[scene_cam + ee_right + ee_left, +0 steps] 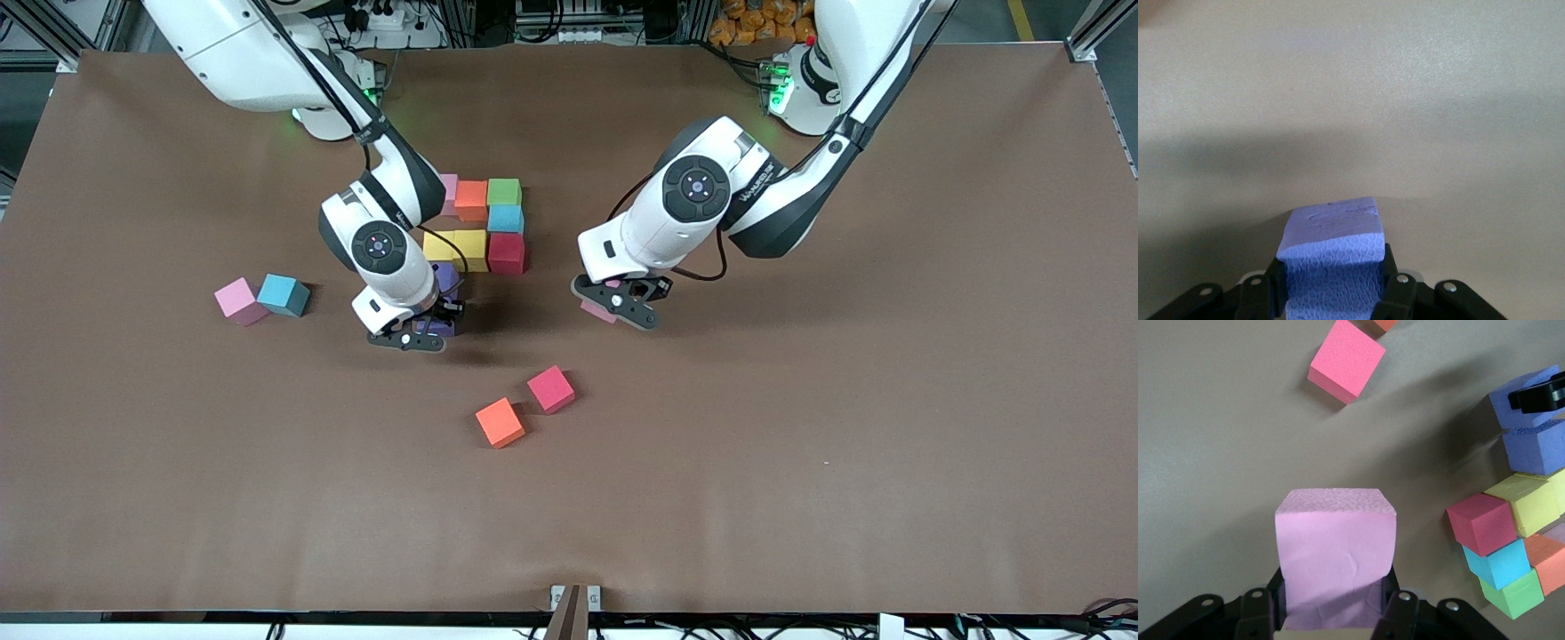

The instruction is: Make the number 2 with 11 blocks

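Observation:
The partial number 2 [487, 222] has pale pink, orange and green cubes in its row nearest the robots. Below that come a light blue cube, a row of two yellow cubes and one crimson cube, then a purple cube [447, 277]. My right gripper [431, 322] is shut on a second purple cube [1333, 257], low at the table against the first purple one [1535, 447]. My left gripper [609, 302] is shut on a pale pink cube [1335, 550], high over the table beside the figure, toward the left arm's end.
A pale pink cube [238, 300] and a light blue cube [284, 294] lie together toward the right arm's end. An orange cube [500, 422] and a hot-pink magenta cube [551, 388] lie nearer the front camera than the figure.

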Robot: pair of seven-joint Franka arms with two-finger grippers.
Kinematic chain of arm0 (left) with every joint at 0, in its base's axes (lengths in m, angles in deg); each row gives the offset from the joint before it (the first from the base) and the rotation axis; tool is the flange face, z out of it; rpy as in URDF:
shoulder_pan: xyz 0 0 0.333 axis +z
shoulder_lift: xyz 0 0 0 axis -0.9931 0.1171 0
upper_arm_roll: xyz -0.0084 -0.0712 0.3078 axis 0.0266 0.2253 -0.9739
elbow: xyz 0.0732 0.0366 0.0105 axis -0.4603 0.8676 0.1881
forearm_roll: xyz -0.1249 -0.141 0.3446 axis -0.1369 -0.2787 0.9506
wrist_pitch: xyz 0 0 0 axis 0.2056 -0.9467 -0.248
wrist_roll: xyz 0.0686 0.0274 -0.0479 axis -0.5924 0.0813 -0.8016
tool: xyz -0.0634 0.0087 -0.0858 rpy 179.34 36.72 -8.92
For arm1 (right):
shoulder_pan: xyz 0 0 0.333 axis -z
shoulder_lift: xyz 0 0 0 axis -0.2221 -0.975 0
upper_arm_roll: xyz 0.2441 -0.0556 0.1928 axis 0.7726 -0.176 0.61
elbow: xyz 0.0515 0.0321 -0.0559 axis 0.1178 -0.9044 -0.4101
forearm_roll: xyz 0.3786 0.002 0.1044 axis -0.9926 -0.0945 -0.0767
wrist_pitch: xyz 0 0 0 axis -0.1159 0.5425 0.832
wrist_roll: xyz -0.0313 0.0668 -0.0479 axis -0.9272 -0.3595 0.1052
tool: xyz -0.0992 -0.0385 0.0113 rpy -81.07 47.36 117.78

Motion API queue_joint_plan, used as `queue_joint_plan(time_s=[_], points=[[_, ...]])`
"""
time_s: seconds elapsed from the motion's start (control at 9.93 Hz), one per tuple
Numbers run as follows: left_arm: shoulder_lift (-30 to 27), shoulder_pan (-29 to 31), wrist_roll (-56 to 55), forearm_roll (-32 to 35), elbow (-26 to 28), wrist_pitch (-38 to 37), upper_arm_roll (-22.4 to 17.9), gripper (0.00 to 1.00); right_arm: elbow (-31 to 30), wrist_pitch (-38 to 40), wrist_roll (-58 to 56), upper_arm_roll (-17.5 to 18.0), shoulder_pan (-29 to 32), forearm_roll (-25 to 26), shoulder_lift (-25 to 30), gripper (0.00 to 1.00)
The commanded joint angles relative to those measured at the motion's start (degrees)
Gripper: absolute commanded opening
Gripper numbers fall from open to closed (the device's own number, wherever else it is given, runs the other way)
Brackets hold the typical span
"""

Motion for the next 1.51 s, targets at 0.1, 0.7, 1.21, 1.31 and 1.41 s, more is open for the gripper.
queue_joint_plan(time_s=[0.1, 0.7, 1.21, 1.31, 1.41], points=[[0.5, -0.1, 0.5, -0.5, -1.0, 0.0, 0.1, 0.17, -3.3, -0.7, 1.1, 0.3, -0.2, -0.4, 2.2, 0.0], [0.8, 0.3, 0.9, -0.8, -1.3, 0.0, 0.1, 0.17, -3.4, -0.3, 1.2, 0.4, -0.3, -0.4, 2.4, 0.22], [7.0, -0.5, 3.9, 2.5, -9.4, 0.3, -0.1, 0.16, -3.2, 0.4, 0.9, 0.4, -0.3, 0.1, 2.5, 1.0], [7.2, -0.5, 5.8, 2.5, -10.3, 0.6, -0.1, 0.16, -3.1, 0.4, 1.0, 0.4, -0.2, 0.1, 2.7, 1.0], [8.3, -0.5, 8.1, 2.5, -11.4, 1.7, -0.1, 0.16, -2.8, 0.4, 1.1, 0.5, -0.1, 0.1, 3.5, 1.0]])
